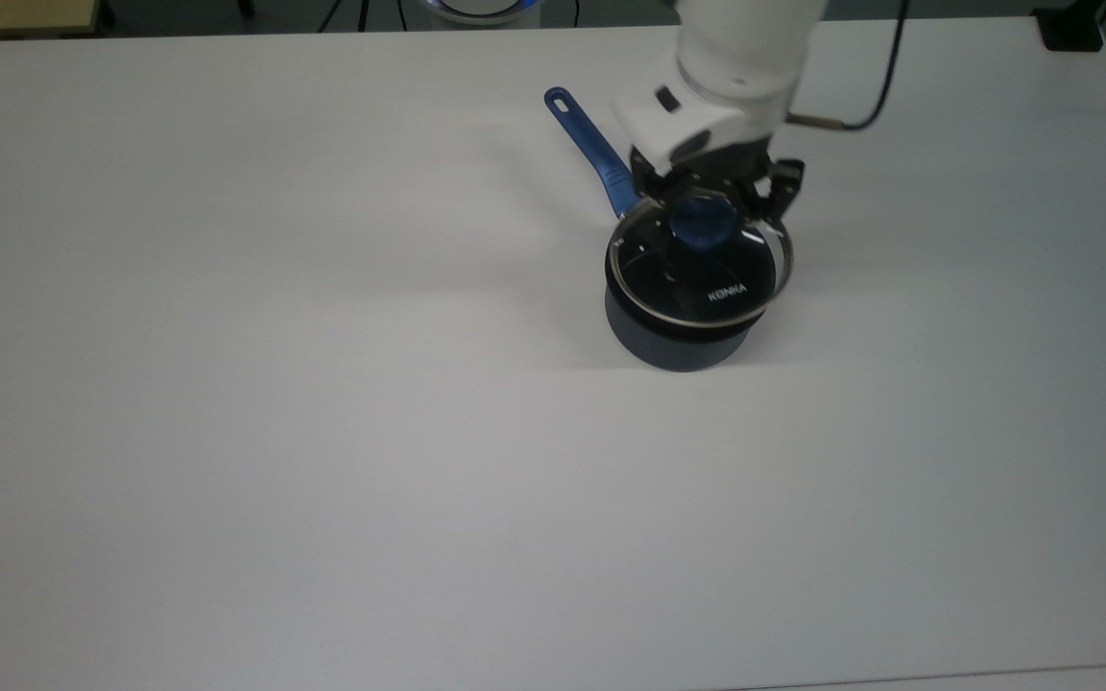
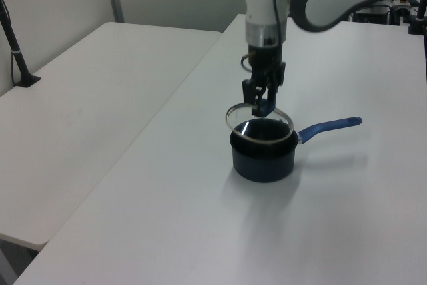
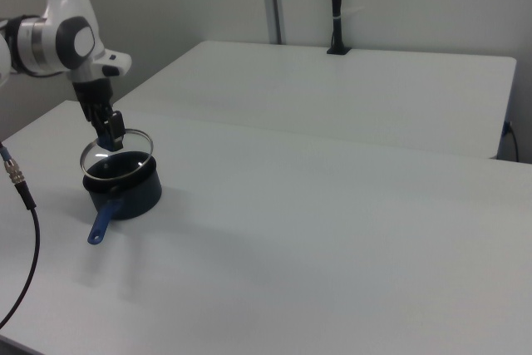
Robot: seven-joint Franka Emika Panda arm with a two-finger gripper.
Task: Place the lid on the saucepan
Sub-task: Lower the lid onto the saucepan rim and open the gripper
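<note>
Dark navy round saucepan (image 2: 263,159) sits before us on the white table (image 1: 323,432), its blue handle (image 1: 591,149) straight. Just above its rim we see the clear glass, metal-rimmed lid (image 1: 707,278), blue knob clamped by the gripper (image 1: 704,219).

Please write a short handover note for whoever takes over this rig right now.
Pincer: shut on the lid's blue knob.
Lid: held in the air just above the saucepan, roughly over its mouth, not yet seated.
Saucepan: upright on the white table, handle pointing to the top view's upper left.
Done: lid picked up and carried over.
Left: lower, seat it on the rim, release, withdraw.
</note>
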